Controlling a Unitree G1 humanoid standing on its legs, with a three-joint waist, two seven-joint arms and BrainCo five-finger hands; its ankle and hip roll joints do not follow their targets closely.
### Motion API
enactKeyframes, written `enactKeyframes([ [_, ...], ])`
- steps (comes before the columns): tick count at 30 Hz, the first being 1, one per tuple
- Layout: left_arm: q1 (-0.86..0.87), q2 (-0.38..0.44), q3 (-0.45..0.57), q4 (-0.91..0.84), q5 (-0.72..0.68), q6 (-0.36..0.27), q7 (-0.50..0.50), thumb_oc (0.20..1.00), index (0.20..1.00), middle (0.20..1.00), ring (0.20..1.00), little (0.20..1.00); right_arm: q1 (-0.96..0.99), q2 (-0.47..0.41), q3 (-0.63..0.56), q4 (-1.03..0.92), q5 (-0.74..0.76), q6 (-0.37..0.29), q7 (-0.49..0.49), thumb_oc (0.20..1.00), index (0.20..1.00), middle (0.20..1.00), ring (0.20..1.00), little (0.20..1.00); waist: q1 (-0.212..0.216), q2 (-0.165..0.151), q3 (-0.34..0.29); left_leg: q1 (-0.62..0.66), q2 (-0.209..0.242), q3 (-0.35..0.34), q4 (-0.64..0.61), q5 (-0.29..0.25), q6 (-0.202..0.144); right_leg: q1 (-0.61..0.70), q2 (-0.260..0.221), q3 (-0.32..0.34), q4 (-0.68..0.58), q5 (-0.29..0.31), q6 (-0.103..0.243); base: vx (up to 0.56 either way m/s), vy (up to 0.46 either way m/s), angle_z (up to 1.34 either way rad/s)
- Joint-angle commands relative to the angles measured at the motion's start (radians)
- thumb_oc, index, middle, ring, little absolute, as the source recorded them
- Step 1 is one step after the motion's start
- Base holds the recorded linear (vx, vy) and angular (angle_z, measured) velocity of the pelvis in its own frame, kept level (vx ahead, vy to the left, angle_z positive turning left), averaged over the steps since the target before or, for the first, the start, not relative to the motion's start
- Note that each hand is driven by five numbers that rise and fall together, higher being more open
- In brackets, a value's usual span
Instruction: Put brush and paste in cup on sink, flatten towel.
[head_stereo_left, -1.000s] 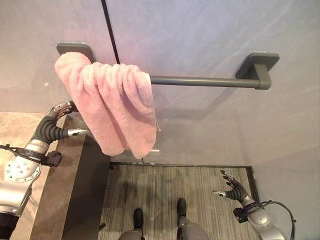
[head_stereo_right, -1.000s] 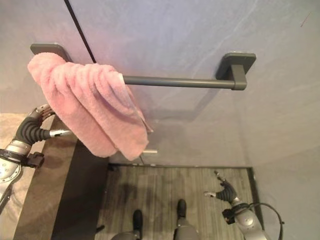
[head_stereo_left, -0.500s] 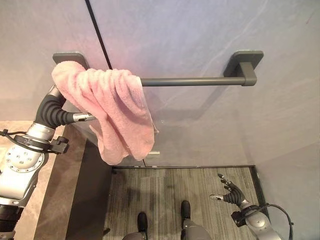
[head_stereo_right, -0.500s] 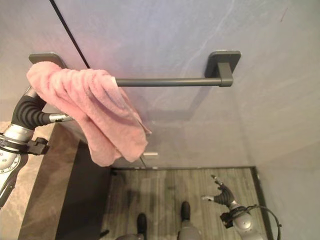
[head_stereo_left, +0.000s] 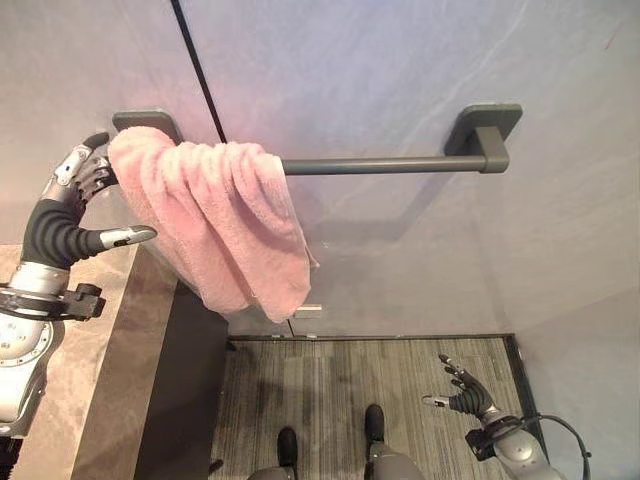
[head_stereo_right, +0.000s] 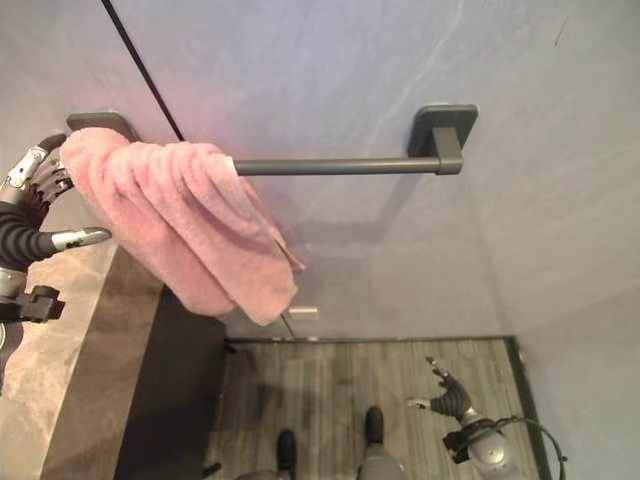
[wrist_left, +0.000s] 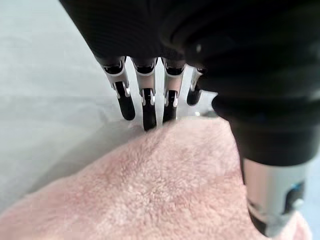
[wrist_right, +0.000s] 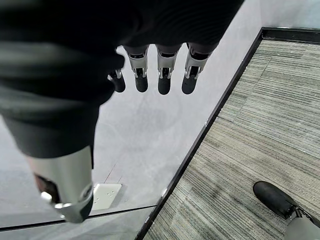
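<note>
Your right hand (head_stereo_left: 462, 392) hangs low over the striped floor (head_stereo_left: 330, 390), fingers loosely spread, grasping nothing. Nearer the wall, your left hand (head_stereo_left: 72, 205) is raised above the marble counter (head_stereo_left: 75, 370) at its far edge, fingers (wrist_left: 145, 107) straight and thumb (head_stereo_left: 128, 236) out, fingertips at the towel's bunched end without closing on it. The pink towel (head_stereo_left: 225, 225) hangs crumpled over the left end of the dark wall bar (head_stereo_left: 400, 163), beside the bar's left mount (head_stereo_left: 150, 120).
</note>
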Motion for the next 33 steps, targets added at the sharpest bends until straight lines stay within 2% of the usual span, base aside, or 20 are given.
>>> enactKeyframes([
  [1,-0.038,-0.028,0.072,0.043,-0.042,-0.062,0.021,1.0,1.0,1.0,1.0,1.0,-0.021,-0.044,-0.003,-0.025,-0.012,-0.021,-0.003,1.0,1.0,1.0,1.0,1.0,-0.01,-0.007,-0.032,-0.062,0.024,0.007,0.0,0.054,-0.047,0.098,-0.09,-0.016,-0.001,0.008,0.105,0.0,0.0,0.0],
  [6,-0.042,-0.053,0.068,0.054,-0.066,-0.059,0.015,1.0,1.0,1.0,1.0,1.0,-0.026,-0.046,0.0,-0.022,-0.012,-0.02,-0.002,1.0,1.0,1.0,1.0,1.0,-0.01,-0.013,-0.028,-0.064,0.025,0.008,0.0,0.055,-0.046,0.096,-0.089,-0.017,-0.001,0.007,0.103,0.0,0.012,0.04],
  [16,-0.084,-0.04,0.039,0.14,-0.119,-0.046,0.001,1.0,1.0,1.0,1.0,1.0,-0.027,-0.053,0.006,-0.029,-0.01,-0.017,0.009,1.0,1.0,1.0,1.0,1.0,-0.02,-0.021,-0.02,-0.076,0.027,0.014,0.0,0.057,-0.045,0.075,-0.086,-0.008,-0.001,0.014,0.105,0.0,0.004,0.01],
  [20,-0.14,-0.008,-0.003,0.218,-0.181,-0.034,-0.01,1.0,1.0,1.0,1.0,1.0,-0.032,-0.061,0.015,-0.029,-0.006,-0.013,0.008,1.0,1.0,1.0,1.0,1.0,-0.028,-0.02,-0.014,-0.085,0.029,0.02,0.0,0.061,-0.043,0.061,-0.086,0.001,-0.001,0.019,0.107,-0.01,0.018,-0.05],
  [25,-0.193,0.031,-0.055,0.267,-0.188,-0.019,-0.012,1.0,1.0,1.0,1.0,1.0,-0.043,-0.066,0.025,-0.029,-0.005,-0.007,0.007,1.0,1.0,1.0,1.0,1.0,-0.039,-0.017,-0.005,-0.097,0.032,0.031,0.0,0.065,-0.043,0.04,-0.085,0.014,-0.001,0.028,0.108,-0.01,0.014,-0.04],
  [33,-0.26,0.021,-0.145,0.262,-0.213,-0.002,-0.03,1.0,1.0,1.0,1.0,1.0,-0.05,-0.072,0.033,-0.037,0.006,-0.004,0.006,1.0,1.0,1.0,1.0,1.0,-0.051,-0.012,0.001,-0.105,0.038,0.037,0.0,0.068,-0.045,0.023,-0.082,0.023,-0.001,0.028,0.107,0.0,0.0,0.0],
])
